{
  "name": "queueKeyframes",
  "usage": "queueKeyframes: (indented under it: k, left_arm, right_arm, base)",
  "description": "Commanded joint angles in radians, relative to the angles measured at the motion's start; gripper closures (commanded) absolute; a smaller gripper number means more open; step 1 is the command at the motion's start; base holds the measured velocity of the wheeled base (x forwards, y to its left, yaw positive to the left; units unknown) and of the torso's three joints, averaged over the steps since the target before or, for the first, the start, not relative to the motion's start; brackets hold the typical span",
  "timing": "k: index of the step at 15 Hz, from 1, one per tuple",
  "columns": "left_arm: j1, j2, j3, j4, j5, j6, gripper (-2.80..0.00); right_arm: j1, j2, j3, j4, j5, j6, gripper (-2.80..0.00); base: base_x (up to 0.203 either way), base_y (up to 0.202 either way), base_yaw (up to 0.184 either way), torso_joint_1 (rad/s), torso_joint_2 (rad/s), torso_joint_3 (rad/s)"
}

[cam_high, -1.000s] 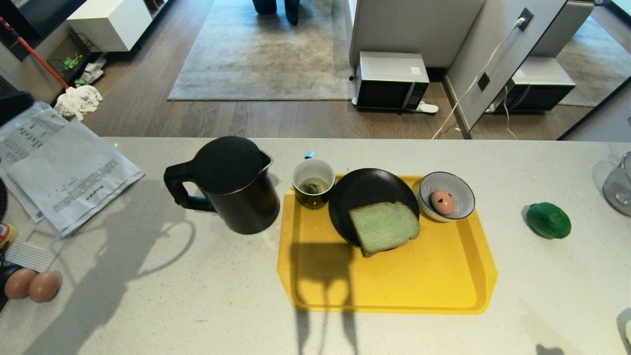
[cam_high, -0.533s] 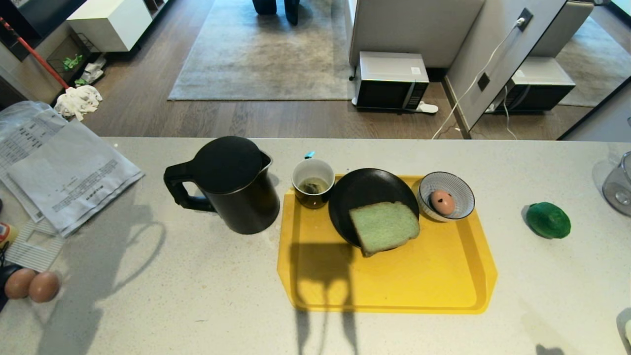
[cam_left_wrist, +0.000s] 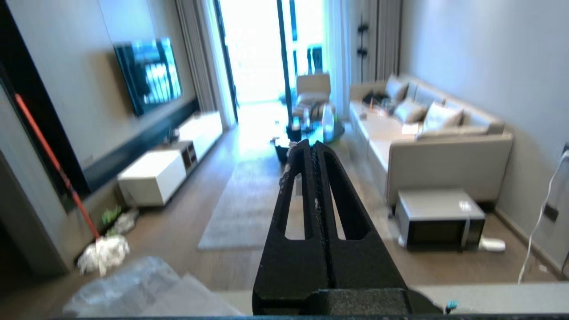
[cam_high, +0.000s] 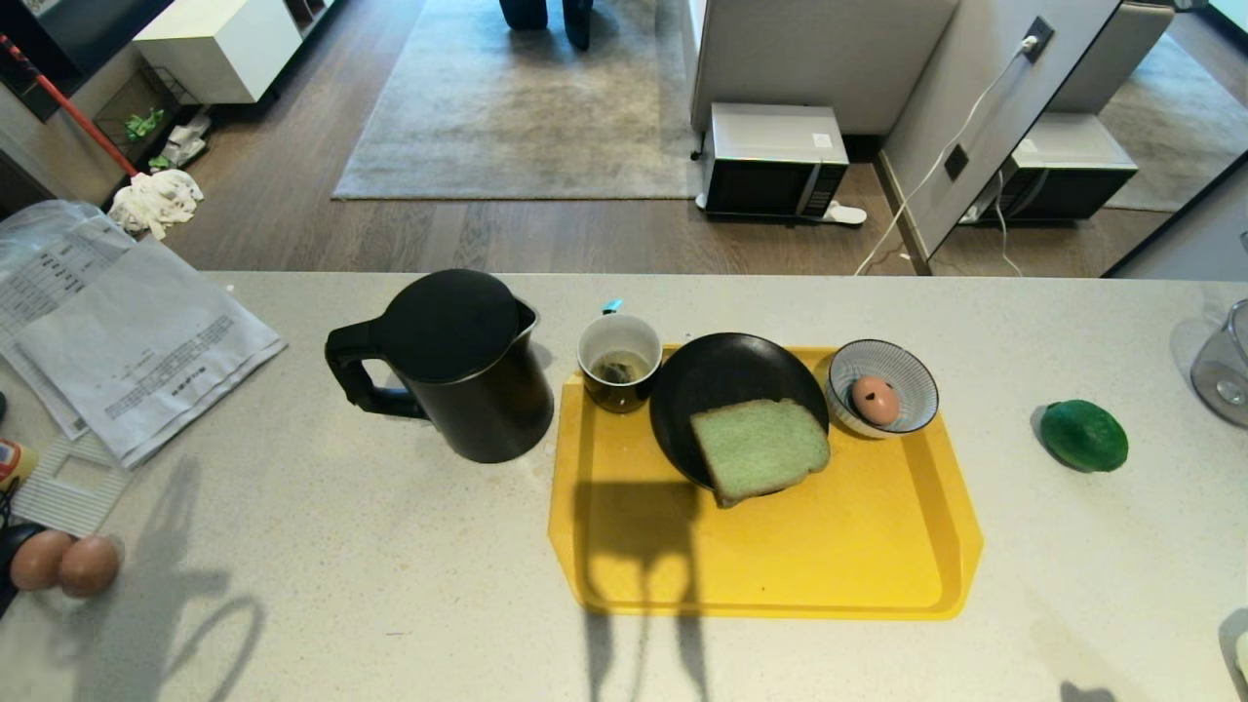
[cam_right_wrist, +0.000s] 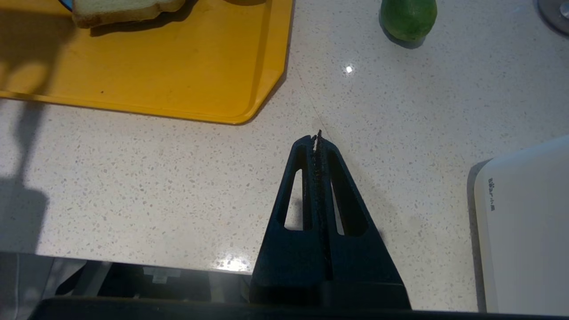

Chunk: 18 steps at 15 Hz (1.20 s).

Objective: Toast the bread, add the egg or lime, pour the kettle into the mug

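Sitting dead centre in the head view, the yellow tray carries most of the action: the bread, pale green, lies on the lower right part of a black plate with its near edge hanging over the rim toward the tray. Just left of the plate, the mug stands on the tray's upper left corner, tea bag inside and a blue tag poking out behind it. Over on the tray's upper right, the egg rests inside a striped bowl. Left of the tray, directly on the bench, stands the kettle, upright, lid down, handle pointing to the left of the frame, close beside the mug but apart from it. The lime lies alone on the bench at mid right, well clear of the tray. Two brown eggs touch each other at the lower left edge, with papers above them. Neither arm shows in the head view. In its own wrist view the left hand is clenched tight on nothing, pointing out level over the bench's far edge toward the living room. The right hand is likewise clenched and empty, hovering low over bare bench near the tray's corner, with a white appliance beside it.
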Motion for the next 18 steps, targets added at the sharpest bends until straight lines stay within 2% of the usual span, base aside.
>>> queueKeyframes:
  k: [1,4,8,11,13,15,18]
  left_arm:
    - [0.008,-0.132,-0.006,0.002,-0.018,0.004,0.00]
    - [-0.012,-0.191,-0.015,0.026,-0.023,0.023,0.00]
    - [-0.024,-0.320,0.034,0.183,-0.025,0.031,0.00]
    - [-0.026,-0.380,0.164,0.237,-0.018,0.028,0.00]
    - [-0.027,-0.381,0.268,0.225,-0.020,0.035,0.00]
    - [-0.027,-0.382,0.414,0.187,-0.018,0.038,0.00]
    - [-0.027,-0.382,0.656,0.056,-0.016,0.046,0.00]
  right_arm:
    - [0.000,0.000,0.000,0.000,0.000,-0.001,0.00]
    - [0.000,0.000,0.000,0.000,0.000,-0.001,0.00]
    - [0.000,0.000,0.000,0.000,0.000,-0.001,0.00]
    - [0.000,0.000,0.000,0.000,0.000,-0.001,0.00]
    - [0.000,0.000,0.000,0.000,0.000,-0.001,0.00]
    - [0.000,0.000,0.000,0.000,0.000,-0.001,0.00]
    - [0.000,0.000,0.000,0.000,0.000,-0.001,0.00]
  base:
    - [0.000,0.000,0.000,0.000,0.00,0.000]
    - [0.000,0.000,0.000,0.000,0.00,0.000]
    - [0.000,0.000,0.000,0.000,0.00,0.000]
    - [0.000,0.000,0.000,0.000,0.00,0.000]
    - [0.000,0.000,0.000,0.000,0.00,0.000]
    - [0.000,0.000,0.000,0.000,0.00,0.000]
    - [0.000,0.000,0.000,0.000,0.00,0.000]
